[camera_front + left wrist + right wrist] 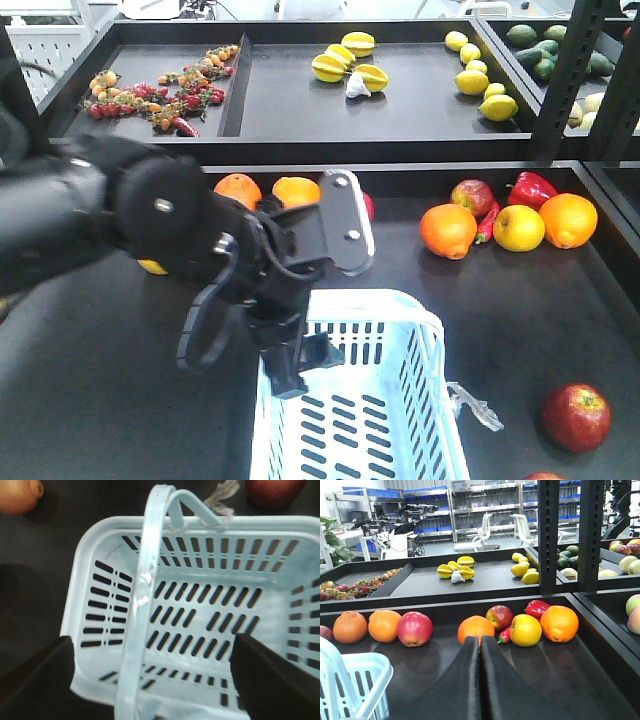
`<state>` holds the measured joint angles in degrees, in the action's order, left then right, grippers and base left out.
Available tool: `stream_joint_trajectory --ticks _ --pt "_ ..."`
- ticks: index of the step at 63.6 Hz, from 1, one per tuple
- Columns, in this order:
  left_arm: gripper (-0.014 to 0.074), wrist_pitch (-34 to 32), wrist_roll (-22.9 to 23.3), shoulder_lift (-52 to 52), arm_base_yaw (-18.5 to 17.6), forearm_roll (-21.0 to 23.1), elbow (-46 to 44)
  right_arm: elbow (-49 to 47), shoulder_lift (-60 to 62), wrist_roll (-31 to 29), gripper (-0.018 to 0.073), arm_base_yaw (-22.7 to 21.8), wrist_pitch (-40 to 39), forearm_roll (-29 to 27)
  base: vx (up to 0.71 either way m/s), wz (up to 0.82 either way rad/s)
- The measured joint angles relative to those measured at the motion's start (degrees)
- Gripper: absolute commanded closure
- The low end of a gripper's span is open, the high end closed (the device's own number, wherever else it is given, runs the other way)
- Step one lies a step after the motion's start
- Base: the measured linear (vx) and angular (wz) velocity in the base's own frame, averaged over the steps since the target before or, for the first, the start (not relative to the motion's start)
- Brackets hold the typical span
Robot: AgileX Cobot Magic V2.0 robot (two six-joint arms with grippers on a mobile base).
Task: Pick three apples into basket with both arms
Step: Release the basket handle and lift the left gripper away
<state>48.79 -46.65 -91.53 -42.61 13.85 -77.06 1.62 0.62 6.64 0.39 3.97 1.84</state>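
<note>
Left gripper (152, 642) is hovering over the basket (280, 526), jaws spread wide and gripping nothing. The raised handle (142, 595) is sitting right between the fingers, so a straight drop is risking a snag on it or a shove that slides the light basket. Right gripper (480, 647) is hanging low over the dark tray floor, fingers pressed together and empty. It is needing to open before reaching, or it is likely bumping a round apple into a roll. The basket floor is showing no fruit, so all three picks are looking undone. The nearest apple (576, 416) is lying right of the basket, with the clear plastic scrap (475, 405) sticking out between them. Its skin is dark red with pale streaks. Another apple is peeking in at the bottom edge (545, 476). Farther back, a red apple (415, 628) is sitting just beside an orange (384, 625). A back apple (499, 617) is tucked behind a second orange (476, 629), near a yellow fruit (525, 630) and a red pepper (536, 608). That crowding is risking a wrong grab or knocked neighbours.
</note>
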Motion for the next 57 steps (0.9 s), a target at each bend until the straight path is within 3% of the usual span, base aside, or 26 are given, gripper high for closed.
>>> stream_joint_trajectory --ticks 14,23,35,47,57 --pt "0.0011 4.8 14.9 10.2 1.3 -6.9 0.0 0.0 0.0 0.0 0.0568 0.0 0.0 0.0 0.0 0.0" --pt "0.0011 5.1 24.8 16.1 5.0 -11.2 0.0 0.0 0.0 0.0 0.0568 0.0 0.0 0.0 0.0 0.0" --pt "0.0011 5.1 33.9 23.2 10.5 -16.2 1.5 0.0 0.0 0.0 0.0568 0.0 0.0 0.0 0.0 0.0" --pt "0.0011 4.3 42.3 31.9 15.1 -22.0 9.6 0.0 0.0 0.0 0.0568 0.0 0.0 0.0 0.0 0.0" --pt "0.0011 3.0 49.2 40.3 16.5 -25.6 19.0 0.0 0.0 0.0 0.0568 0.0 0.0 0.0 0.0 0.0"
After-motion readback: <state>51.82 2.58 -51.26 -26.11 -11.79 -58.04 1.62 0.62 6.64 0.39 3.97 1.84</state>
